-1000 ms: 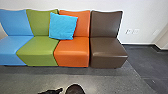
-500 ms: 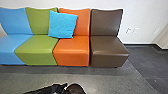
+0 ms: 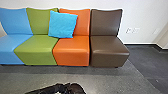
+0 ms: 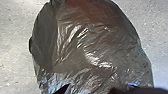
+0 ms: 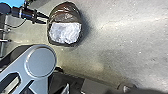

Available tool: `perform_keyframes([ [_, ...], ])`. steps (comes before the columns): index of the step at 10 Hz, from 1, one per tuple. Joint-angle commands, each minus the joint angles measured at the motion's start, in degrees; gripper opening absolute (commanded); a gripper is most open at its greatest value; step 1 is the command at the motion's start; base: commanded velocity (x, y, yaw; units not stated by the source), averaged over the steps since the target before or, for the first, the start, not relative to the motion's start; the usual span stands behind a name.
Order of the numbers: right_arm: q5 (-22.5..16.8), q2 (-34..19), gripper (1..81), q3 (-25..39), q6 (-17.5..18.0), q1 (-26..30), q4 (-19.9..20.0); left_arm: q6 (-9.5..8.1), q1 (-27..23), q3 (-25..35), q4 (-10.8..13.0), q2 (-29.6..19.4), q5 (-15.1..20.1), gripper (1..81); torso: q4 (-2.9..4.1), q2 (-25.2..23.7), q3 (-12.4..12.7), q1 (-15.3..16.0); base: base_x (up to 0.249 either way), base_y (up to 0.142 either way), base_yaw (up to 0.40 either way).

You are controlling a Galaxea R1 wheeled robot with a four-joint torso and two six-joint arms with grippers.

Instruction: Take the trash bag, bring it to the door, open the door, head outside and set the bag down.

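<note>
My left gripper (image 3: pixel 64 87) comes in low in the head view, right beside the dark trash bag (image 3: pixel 77 88). Seen from the right wrist, the left gripper (image 5: pixel 45 19) points at the bag's side, its two fingers apart at the dark plastic. The trash bag (image 5: pixel 66 15) rests on the floor, with a crumpled white patch on it. Shiny dark plastic of the trash bag (image 4: pixel 87 47) shows large and close in the left wrist view. Whether the plastic lies between the fingers is unclear.
A row of seats stands along the wall: blue (image 3: pixel 13 48), green (image 3: pixel 37 50), orange (image 3: pixel 72 51) and brown (image 3: pixel 108 51). A light-blue cushion (image 3: pixel 62 24) leans across the green and orange seats. Grey floor (image 3: pixel 105 80) lies in front of them.
The left arm has reached farther in at the bottom of the head view, and its gripper now meets the bag's edge there. The camera shifted slightly at first.
</note>
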Motion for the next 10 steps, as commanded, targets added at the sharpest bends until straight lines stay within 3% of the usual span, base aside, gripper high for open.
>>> perform_keyframes([
  [1,-4.44,-3.11,81.1,1.33,0.28,3.54,1.28,-0.43,-6.8,0.26,-0.61,0.38,4.22,81.1,0.0,-5.64,-5.3,3.65,0.0,0.0,0.0],
  [2,-4.44,-3.11,81.1,1.33,0.28,3.54,1.28,-0.43,-6.63,0.26,-0.52,0.47,4.13,81.1,0.0,-7.52,-7.06,4.8,0.0,0.0,0.0],
  [3,-4.44,-3.02,81.1,1.33,0.28,3.54,1.28,-0.43,-6.63,0.08,-0.43,0.47,4.13,81.1,0.0,-9.42,-5.42,6.01,0.0,0.0,0.0],
  [4,-4.44,-3.11,81.1,1.24,0.28,3.54,1.28,-0.43,-6.54,-0.8,-0.26,0.65,4.13,81.1,0.0,-11.56,-5.42,7.34,0.0,0.0,0.0],
  [7,-4.44,-3.02,81.1,1.33,0.28,3.54,1.37,-0.34,-5.4,-1.41,-0.17,0.74,4.04,81.1,0.0,-16.83,-7.12,10.67,0.0,0.0,0.0],
  [9,-4.44,-3.2,81.1,1.41,0.28,3.54,1.28,-0.34,-4.61,-1.41,-0.17,0.74,3.87,81.1,0.0,-20.76,-12.75,13.03,0.0,0.0,0.0],
  [10,-4.44,-3.37,81.1,1.5,0.28,3.54,1.28,-0.34,-4.43,-1.41,-0.26,0.74,3.78,81.1,0.0,-20.92,-13.46,13.94,0.0,0.0,0.0],
])
